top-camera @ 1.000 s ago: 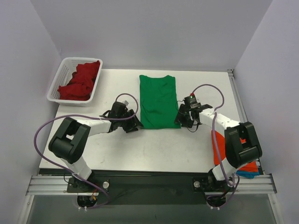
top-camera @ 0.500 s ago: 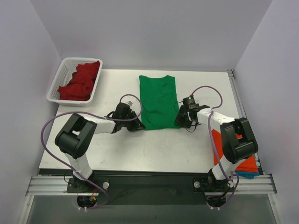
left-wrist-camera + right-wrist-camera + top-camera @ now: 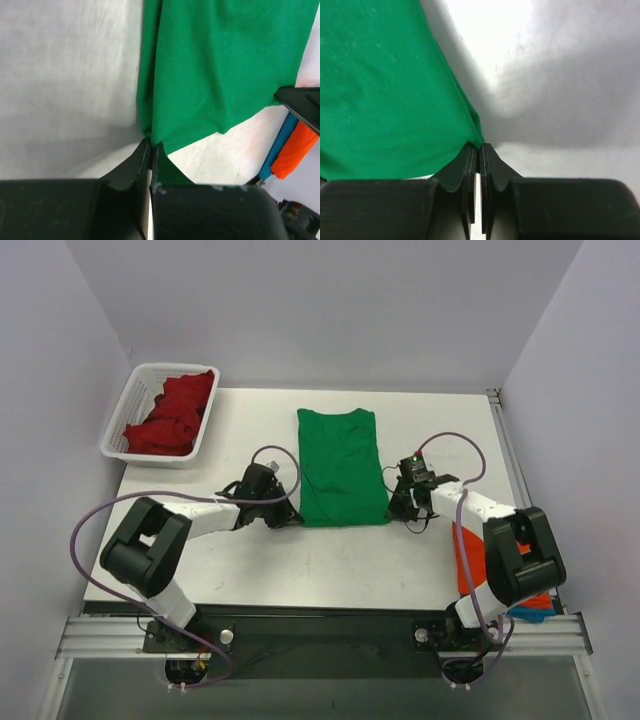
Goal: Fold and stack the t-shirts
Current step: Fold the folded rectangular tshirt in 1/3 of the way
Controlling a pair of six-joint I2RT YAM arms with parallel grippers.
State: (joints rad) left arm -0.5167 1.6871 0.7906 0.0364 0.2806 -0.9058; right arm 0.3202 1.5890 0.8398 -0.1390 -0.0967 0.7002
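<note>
A bright green t-shirt lies flat in a long folded strip at the table's middle, neck end far. My left gripper is at its near left corner. In the left wrist view the fingertips are shut on that corner of the green cloth. My right gripper is at the near right corner, and the right wrist view shows it shut on the green cloth's tip. A dark red t-shirt lies crumpled in the basket. Orange and blue t-shirts lie at the near right edge.
The white slotted basket stands at the far left corner of the table. Purple cables loop over both arms. The orange and blue shirts also show at the right edge of the left wrist view.
Both grippers have gone from open to shut on the green shirt's near corners. The near hem has spread and shifted slightly toward the arms.
</note>
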